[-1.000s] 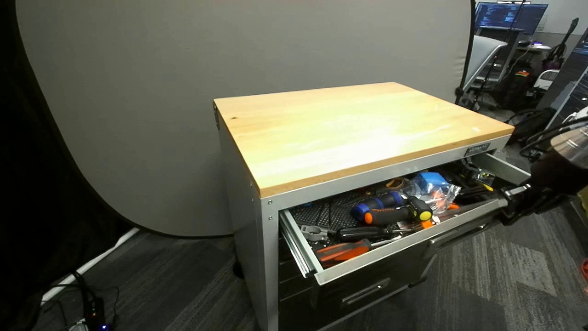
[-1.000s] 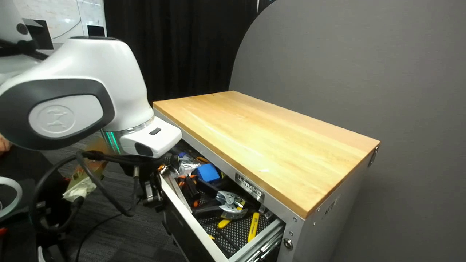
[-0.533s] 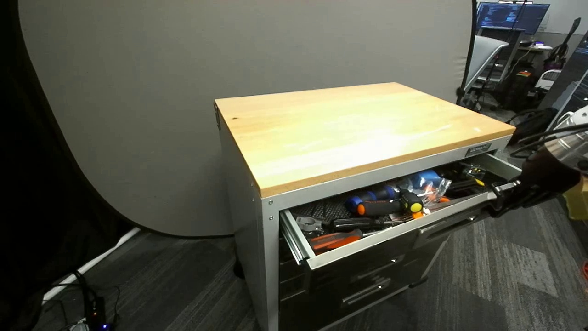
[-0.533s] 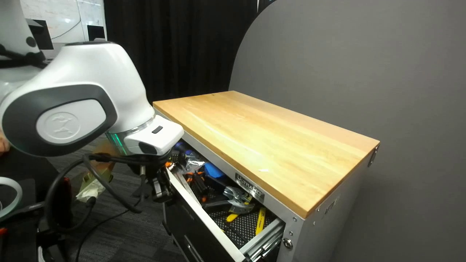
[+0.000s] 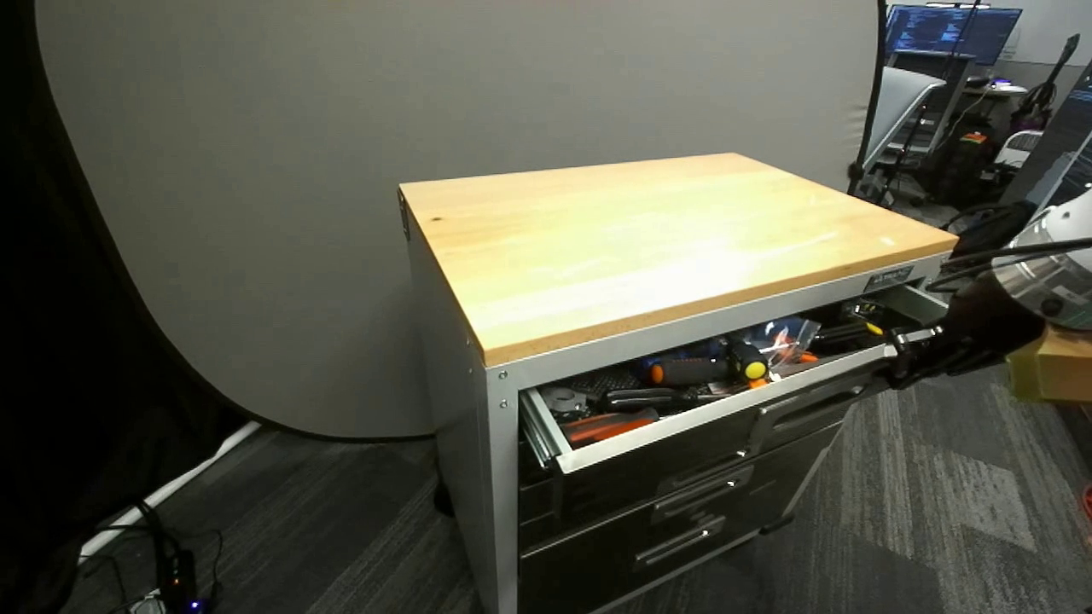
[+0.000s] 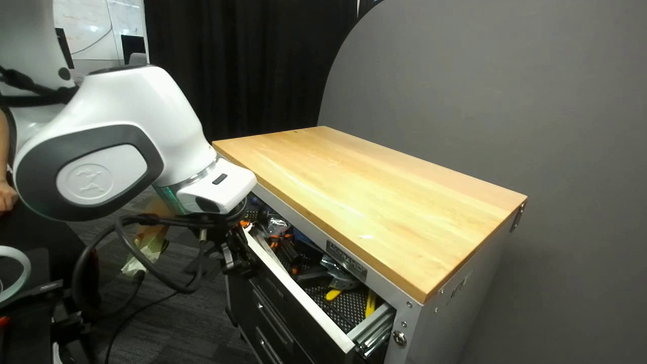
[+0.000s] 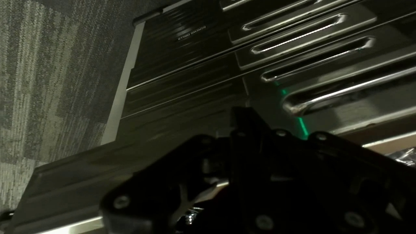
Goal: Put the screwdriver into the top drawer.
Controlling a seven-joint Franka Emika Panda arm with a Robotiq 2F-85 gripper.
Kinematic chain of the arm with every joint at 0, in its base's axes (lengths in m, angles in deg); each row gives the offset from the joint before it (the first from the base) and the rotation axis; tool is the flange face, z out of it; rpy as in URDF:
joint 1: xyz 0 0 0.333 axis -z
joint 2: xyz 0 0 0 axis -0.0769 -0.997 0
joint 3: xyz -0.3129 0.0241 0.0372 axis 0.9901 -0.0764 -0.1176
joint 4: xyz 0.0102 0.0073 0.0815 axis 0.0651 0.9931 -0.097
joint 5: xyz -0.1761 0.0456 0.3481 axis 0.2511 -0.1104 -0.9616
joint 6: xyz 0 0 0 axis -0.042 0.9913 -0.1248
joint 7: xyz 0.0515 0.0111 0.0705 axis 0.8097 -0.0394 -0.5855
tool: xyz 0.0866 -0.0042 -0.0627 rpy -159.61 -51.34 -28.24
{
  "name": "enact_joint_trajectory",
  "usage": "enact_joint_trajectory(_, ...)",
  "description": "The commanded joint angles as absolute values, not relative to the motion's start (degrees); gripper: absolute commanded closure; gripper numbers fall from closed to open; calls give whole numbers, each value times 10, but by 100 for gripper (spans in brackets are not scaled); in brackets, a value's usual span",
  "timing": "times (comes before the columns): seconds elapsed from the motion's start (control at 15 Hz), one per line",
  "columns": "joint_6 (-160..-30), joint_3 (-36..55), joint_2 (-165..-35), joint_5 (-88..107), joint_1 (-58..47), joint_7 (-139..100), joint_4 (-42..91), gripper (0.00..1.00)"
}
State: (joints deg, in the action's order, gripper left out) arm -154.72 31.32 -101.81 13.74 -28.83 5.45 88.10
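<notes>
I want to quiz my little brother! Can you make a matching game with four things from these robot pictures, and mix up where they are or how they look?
Things
1. tabletop
2. stubby screwdriver
3. top drawer
4. end effector

Clues
A. partly open
B. right by the top drawer's front edge
C. pale wood
D. black with a round yellow end

Right pairs: 1-C, 2-D, 3-A, 4-B
</notes>
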Motion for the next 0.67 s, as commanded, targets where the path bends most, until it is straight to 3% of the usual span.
enact_joint_trajectory(0.0,-1587,305,-1021,105,-326,72,863,92)
enact_joint_trajectory(0.07,-1588,243,-1017,6,-286,-9,861,92)
enact_joint_trajectory(0.6,-1594,145,-1022,-133,-226,-71,835,92)
